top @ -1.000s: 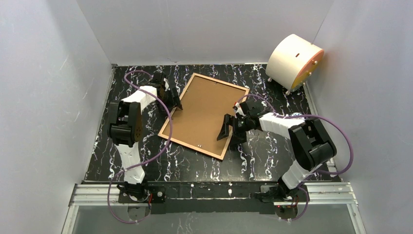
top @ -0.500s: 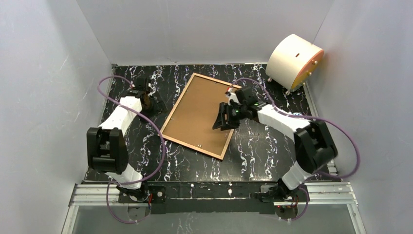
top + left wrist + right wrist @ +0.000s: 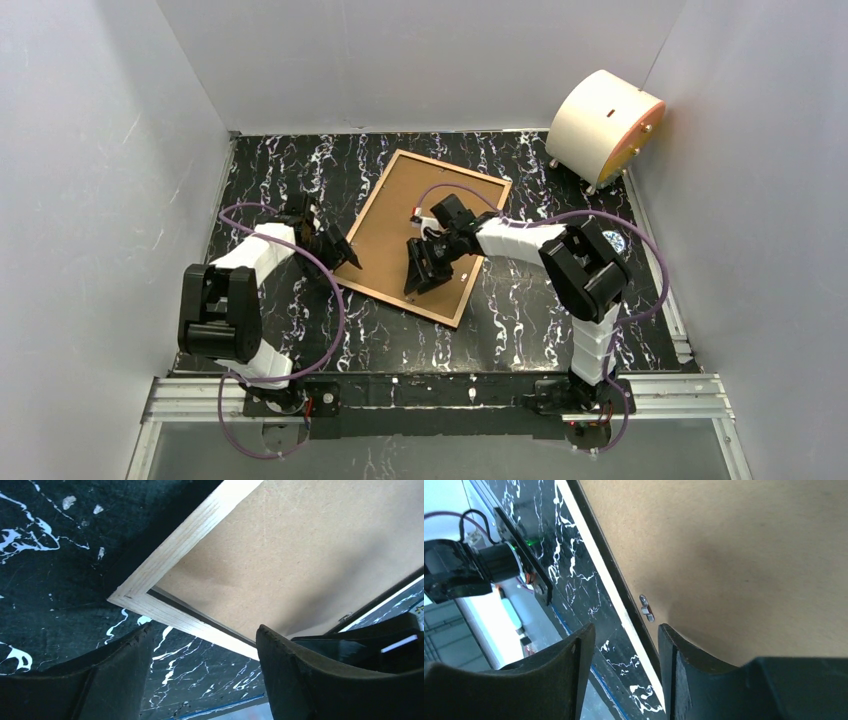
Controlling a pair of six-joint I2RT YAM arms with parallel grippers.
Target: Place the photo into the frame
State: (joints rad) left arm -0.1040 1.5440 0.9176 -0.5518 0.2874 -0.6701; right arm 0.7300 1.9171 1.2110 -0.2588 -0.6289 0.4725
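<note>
The frame lies flat on the black marbled table, back side up, with the plain brown backing board seated in it. The photo is not in view. My left gripper is open and empty at the frame's near left corner; the left wrist view shows that light wood corner just ahead of the open gripper. My right gripper is open and empty, low over the board by the frame's near edge. The right wrist view shows my right gripper straddling the frame edge beside a small metal turn clip.
A white round drum with an orange face stands at the back right corner. Grey walls close in the table on three sides. A metal rail runs along the near edge by the arm bases.
My left gripper has swung from the frame's far left edge out to the left, then back to its near left corner. My right gripper has moved from the frame's right edge across the board to its near edge.
</note>
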